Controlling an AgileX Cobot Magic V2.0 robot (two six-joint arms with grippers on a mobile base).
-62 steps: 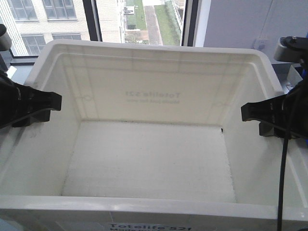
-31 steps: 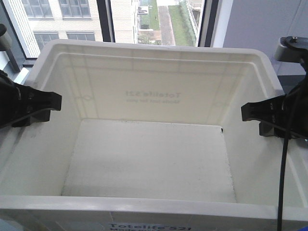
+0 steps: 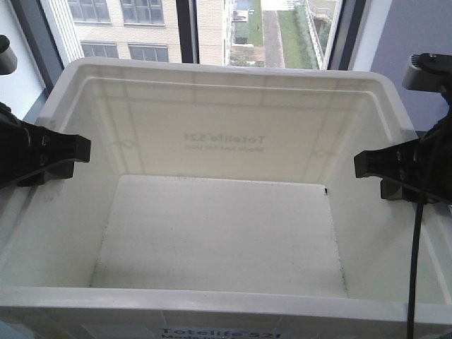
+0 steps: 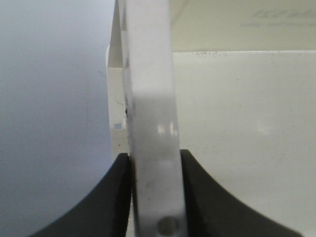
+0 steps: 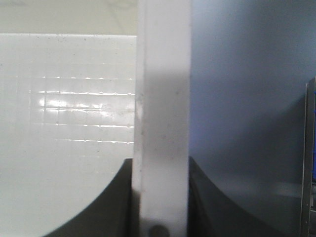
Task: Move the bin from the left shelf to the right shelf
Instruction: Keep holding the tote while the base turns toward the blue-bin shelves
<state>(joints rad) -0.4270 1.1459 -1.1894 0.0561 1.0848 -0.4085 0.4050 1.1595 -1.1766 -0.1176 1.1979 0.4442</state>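
The white bin (image 3: 219, 233) fills the front view, empty, with mirrored "Totelife 521" print showing through its far wall. My left gripper (image 3: 63, 155) is shut on the bin's left rim (image 4: 150, 89), one black finger on each side of the wall. On the opposite side my right gripper (image 3: 381, 166) clamps the right rim (image 5: 163, 74) the same way. In the wrist views the left gripper (image 4: 155, 163) and right gripper (image 5: 160, 168) press both pads flat against the rim. The right shelf is out of view.
Behind the bin is a window with dark frame posts (image 3: 185, 32) and buildings outside. A blue-grey wall (image 3: 409, 35) stands at the right. A black cable (image 3: 415, 268) hangs across the bin's right wall. A grey metal edge (image 5: 308, 158) shows at the far right.
The window posts and buildings behind the bin have slid to the right in the front view. The bin and both grippers keep the same place in the frame.
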